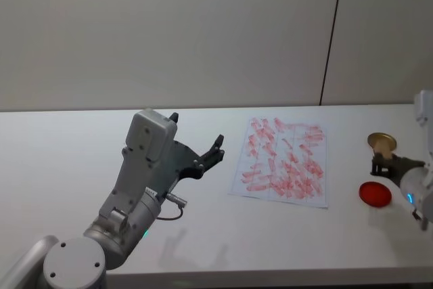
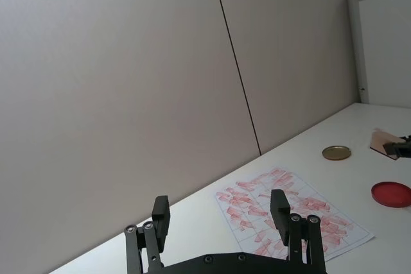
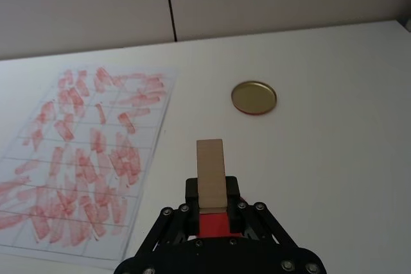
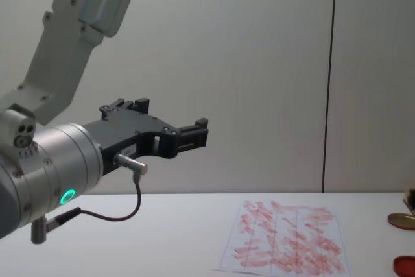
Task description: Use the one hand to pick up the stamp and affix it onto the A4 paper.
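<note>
The right gripper (image 3: 210, 200) is closed on the stamp (image 3: 210, 173), which stands clamped between its two black fingers and projects beyond the fingertips. The gripper is low over the desk, close to the red ink pad (image 1: 374, 193); a red patch of that pad shows between the jaws in the right wrist view. Ahead of the gripper, slightly to one side, the brass-coloured disc (image 3: 254, 97) lies flat on the white desk (image 1: 67, 167), apart from the pad. The A4 paper (image 1: 284, 161) lies flat on the desk to the robot's left of the right gripper, well apart from it, its grid covered in red stamp marks.

The left gripper (image 2: 221, 216) is held in the air above the desk, left of the paper, fingers spread wide and gripping nothing.
</note>
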Motion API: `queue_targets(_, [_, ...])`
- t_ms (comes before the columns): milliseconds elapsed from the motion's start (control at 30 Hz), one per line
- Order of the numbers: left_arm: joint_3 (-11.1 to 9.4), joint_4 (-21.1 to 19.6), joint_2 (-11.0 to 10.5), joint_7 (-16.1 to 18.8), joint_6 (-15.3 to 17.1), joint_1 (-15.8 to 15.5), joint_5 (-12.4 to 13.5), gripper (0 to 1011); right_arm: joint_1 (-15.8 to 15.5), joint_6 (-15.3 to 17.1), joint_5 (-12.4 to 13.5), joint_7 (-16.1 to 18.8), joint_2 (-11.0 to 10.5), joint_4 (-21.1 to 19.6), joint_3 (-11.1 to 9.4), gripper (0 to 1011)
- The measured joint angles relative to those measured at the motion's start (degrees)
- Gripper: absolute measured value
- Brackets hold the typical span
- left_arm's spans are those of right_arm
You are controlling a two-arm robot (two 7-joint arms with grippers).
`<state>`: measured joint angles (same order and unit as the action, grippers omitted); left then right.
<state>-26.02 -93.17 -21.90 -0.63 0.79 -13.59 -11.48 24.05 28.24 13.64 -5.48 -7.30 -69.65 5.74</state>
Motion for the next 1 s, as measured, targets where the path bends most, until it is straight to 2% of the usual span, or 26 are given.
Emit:
queue_targets(300, [0.0,0.0,0.0,0.0,0.0,0.0,0.0,993,0.4,0.2,-0.5,0.2,-0.3,4.4,-0.5,217])
queue_targets(867, [0.0,0.0,0.0,0.0,0.0,0.0,0.0,993,4.4,-2.5,-1.3,2.4,0.5,14.6,-0.1,220])
queue_targets(1000, [0.0,0.0,0.0,0.0,0.0,0.0,0.0,993,5.2,-3.3,-1.3,2.8,0.7,16.4,0.0,316])
